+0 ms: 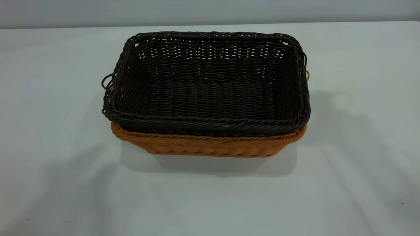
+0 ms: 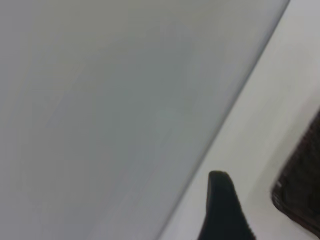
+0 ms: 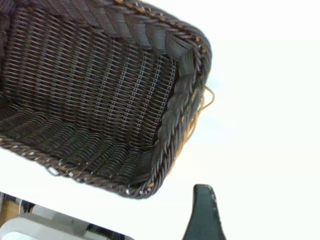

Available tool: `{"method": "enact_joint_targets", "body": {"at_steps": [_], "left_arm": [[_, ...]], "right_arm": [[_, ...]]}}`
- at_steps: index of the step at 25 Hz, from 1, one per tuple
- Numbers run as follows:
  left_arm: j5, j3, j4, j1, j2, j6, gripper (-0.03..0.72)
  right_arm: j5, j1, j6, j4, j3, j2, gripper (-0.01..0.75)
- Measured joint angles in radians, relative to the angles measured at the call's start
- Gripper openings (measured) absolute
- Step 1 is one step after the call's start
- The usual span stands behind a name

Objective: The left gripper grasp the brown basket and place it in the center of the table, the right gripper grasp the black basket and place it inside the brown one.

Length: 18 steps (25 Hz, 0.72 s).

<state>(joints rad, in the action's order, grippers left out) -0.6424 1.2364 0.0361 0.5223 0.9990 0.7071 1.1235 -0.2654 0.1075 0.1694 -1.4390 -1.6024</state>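
Nested low in the brown basket (image 1: 210,146), the black basket (image 1: 210,95) looked light, stiff, best gripped at its braided rim; whether either gripper was open could not be told.

Exterior camera looks down at a moderate angle across the counter (image 1: 49,196) toward its far edge, nested baskets mid-frame. Left wrist camera sits high over bare counter, catching only a sliver of the black basket (image 2: 302,200). Right wrist camera looks from close by into that basket's corner; all three views share it.
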Motion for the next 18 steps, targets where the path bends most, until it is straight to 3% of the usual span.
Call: {"method": "enact_joint_targets", "body": {"at_steps": [5,12,18], "left_arm": [[-0.207,0.0,0.106,0.0,-0.139,-0.208,0.42],[-0.52,0.0,0.279,0.0,-0.241,-0.547,0.42],[-0.524,-0.026,0.274,0.0,-0.248,-0.648,0.42]], "right_arm": [[0.103,0.0,-0.026,-0.01,0.001,0.199,0.482],[0.126,0.0,-0.071,-0.013,0.104,0.479,0.482],[0.13,0.0,-0.08,-0.051,0.367,0.756,0.482]]}}
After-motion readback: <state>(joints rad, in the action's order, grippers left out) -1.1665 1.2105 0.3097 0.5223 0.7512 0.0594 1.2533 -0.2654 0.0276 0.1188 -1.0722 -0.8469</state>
